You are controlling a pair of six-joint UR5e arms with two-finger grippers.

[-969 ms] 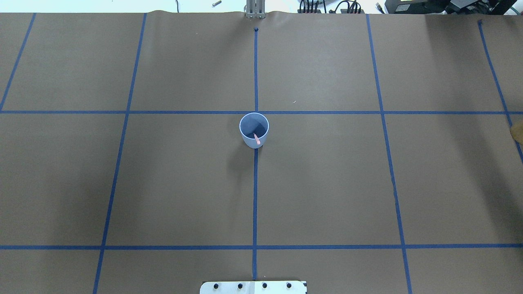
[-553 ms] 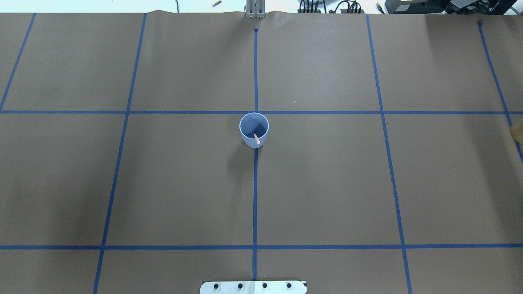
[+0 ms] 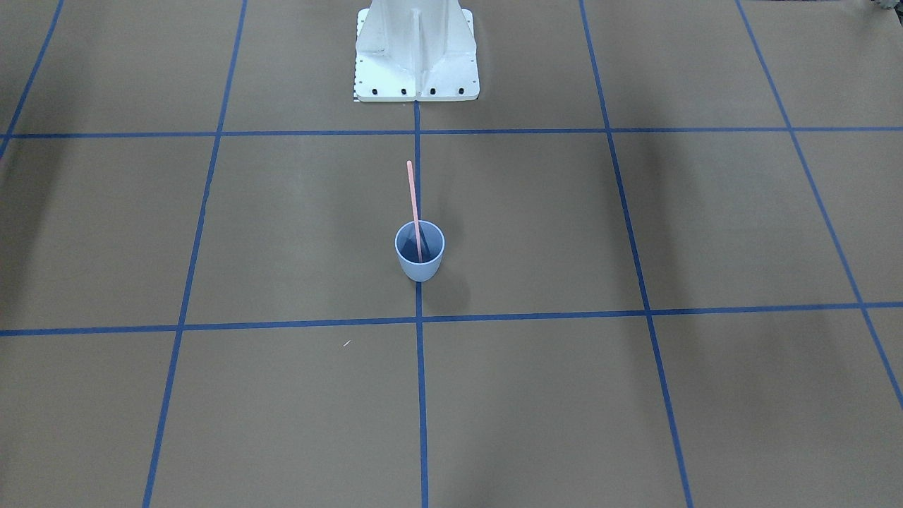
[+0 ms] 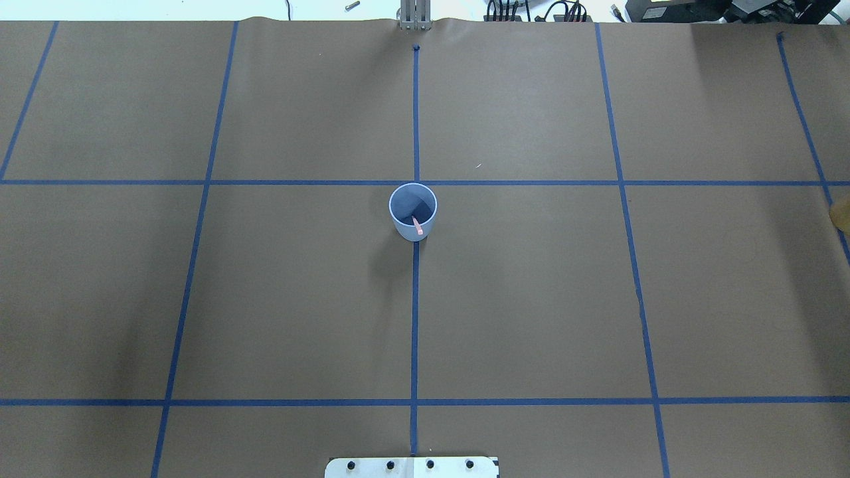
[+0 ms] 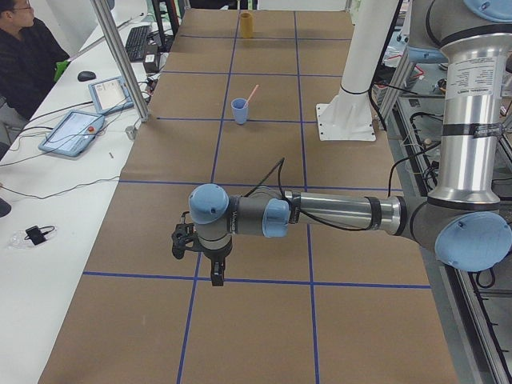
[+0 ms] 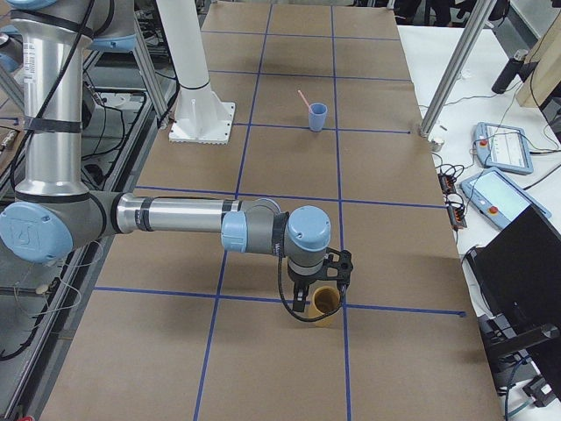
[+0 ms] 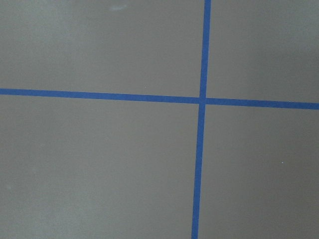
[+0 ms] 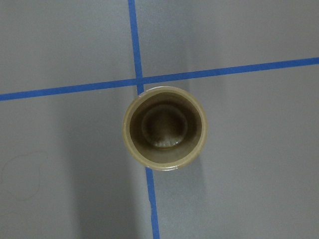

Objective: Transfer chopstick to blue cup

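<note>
The left claw (image 5: 214,270), on the near arm in the left side view, is hanging fingers-down over the brown paper-covered table (image 5: 264,336), just above a crossing of the blue tape grid lines (image 7: 202,100). That crossing is filling its wrist camera. Whether this claw is open or closed cannot be told, as it is appearing only in a side view.

The right claw (image 6: 317,289) is pointing down over a tall, round tan cup (image 6: 326,304). Its wrist camera is looking straight into that cup's mouth (image 8: 165,128). The state of its fingers likewise cannot be told, but they are not touching the cup's rim.

The small pale blue plastic tumbler (image 3: 420,267) is standing upright well apart from both claws, roughly midway between them along the table, on the centre tape line. The long, thin pale pink chopstick (image 3: 413,197) is resting inside the tumbler, its lower end in the bottom. Its shaft is leaning on the rim toward the white robot pedestal (image 3: 416,49), with most of its length projecting above the mouth. Neither claw is touching it.

Beyond the left claw, a seated person (image 5: 24,56) is appearing at a white side bench.
</note>
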